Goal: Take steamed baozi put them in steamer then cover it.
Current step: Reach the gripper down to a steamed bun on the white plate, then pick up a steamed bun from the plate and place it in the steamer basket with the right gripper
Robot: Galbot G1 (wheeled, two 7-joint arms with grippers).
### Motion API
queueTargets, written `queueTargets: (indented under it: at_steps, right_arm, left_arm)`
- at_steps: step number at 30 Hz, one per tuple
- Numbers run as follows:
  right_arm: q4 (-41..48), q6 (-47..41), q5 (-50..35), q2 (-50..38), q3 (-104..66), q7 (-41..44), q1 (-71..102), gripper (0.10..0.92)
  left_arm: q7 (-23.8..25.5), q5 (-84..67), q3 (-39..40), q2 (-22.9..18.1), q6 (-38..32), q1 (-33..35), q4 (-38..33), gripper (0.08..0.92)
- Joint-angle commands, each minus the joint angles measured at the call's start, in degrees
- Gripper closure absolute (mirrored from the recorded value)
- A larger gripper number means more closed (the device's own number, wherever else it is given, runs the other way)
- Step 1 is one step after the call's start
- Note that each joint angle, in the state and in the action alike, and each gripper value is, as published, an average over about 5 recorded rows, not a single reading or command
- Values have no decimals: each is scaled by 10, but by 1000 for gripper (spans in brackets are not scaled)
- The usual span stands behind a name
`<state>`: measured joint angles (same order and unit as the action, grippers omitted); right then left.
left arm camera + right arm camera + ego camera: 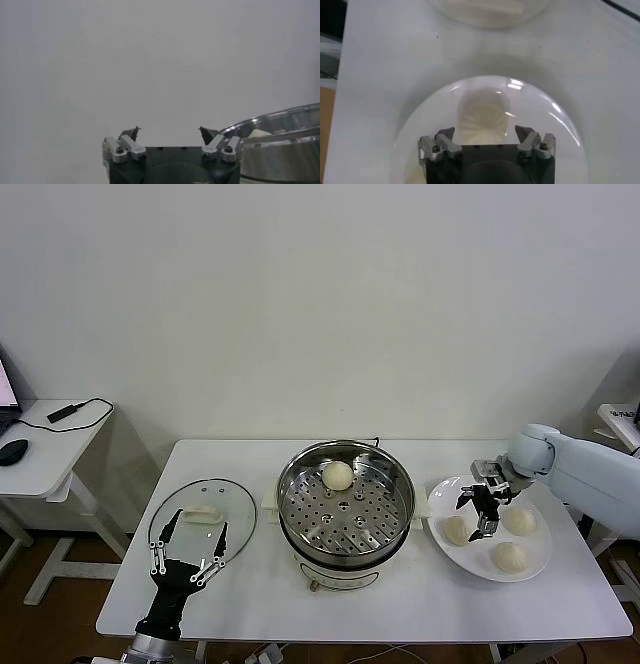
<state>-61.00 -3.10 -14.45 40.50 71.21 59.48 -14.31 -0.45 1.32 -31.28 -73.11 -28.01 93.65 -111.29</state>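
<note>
Counter (400, 604): white, against a plain wall.
Steamer (346, 502): centre; one baozi (338, 475) inside.
Plate (446, 552): three buns.
Right gripper (482, 506): above plate, jaws spread, seemingly empty.
Left gripper (187, 552): over cover (203, 515), jaws wide.

The white table (400, 604) carries the cover (203, 519), the steamer (345, 504) and a plate (492, 529).

The right gripper (484, 509) partly hides 1 baozi (457, 530).

head: high, facing table (400, 604) | wrists: close — behind own jaws
</note>
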Motion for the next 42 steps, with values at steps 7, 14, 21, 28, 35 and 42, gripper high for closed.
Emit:
queueTargets:
  at_steps: [7,14,21,28,35,42]
  right_arm:
    - [24,-7,10,16,-18,-23,39,212]
    - [21,-6,11,14,-22,-27,42,297]
    - [0,-8,12,-3,-22,-22,20,342]
    - [-47,-9,4,-33,7,39,-85,356]
    - [-97,-15,-61,-4,110,117,-289,363]
    - [-180,-62,-189,95,194,123,-424,368]
  left_arm:
    - [-1,0,-3,1,-2,1,3,177]
    - [-1,0,-2,0,-2,0,3,177]
    - [-2,0,-2,1,-1,0,0,177]
    - [-2,0,3,4,-1,-2,-3,177]
    - [-2,0,9,8,-2,-4,-3,177]
    - [-2,0,10,11,-2,-7,-5,177]
